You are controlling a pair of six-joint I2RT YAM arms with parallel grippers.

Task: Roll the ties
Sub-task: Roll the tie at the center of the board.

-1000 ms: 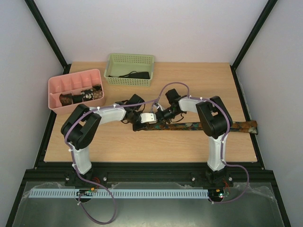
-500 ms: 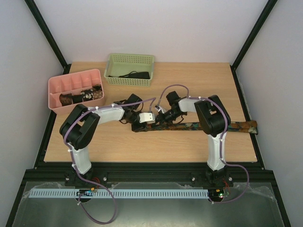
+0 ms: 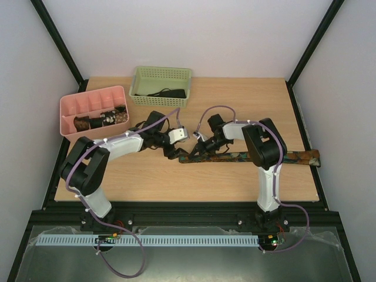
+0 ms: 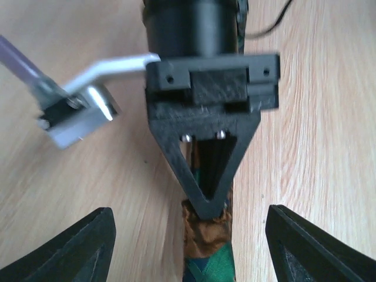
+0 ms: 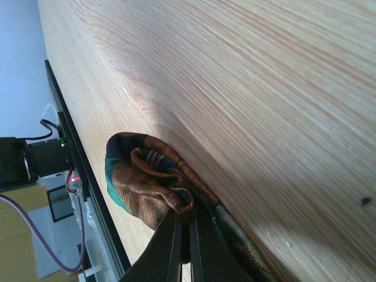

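Observation:
A long mottled brown, orange and green tie (image 3: 252, 157) lies flat across the table, its right end past the table's right edge. My right gripper (image 3: 195, 154) is shut on the tie's folded left end (image 5: 141, 182), and the fabric bunches into a small curl in front of the fingertips (image 5: 176, 235). My left gripper (image 3: 174, 153) stands open just left of that end, with a finger on each side and touching nothing. In the left wrist view the tie end (image 4: 205, 235) and the right gripper's black fingers (image 4: 205, 188) sit between my spread fingers (image 4: 88, 247).
A pink divided tray (image 3: 70, 106) at the back left holds rolled ties (image 3: 100, 120). A green basket (image 3: 161, 73) behind it holds a dark tie (image 3: 166, 93). Black frame posts rise at the back corners. Purple cables loop over both arms.
My left gripper has opened and drawn back a little to the left, still close to the tie end. My right gripper has closed fully on that end and stayed in place.

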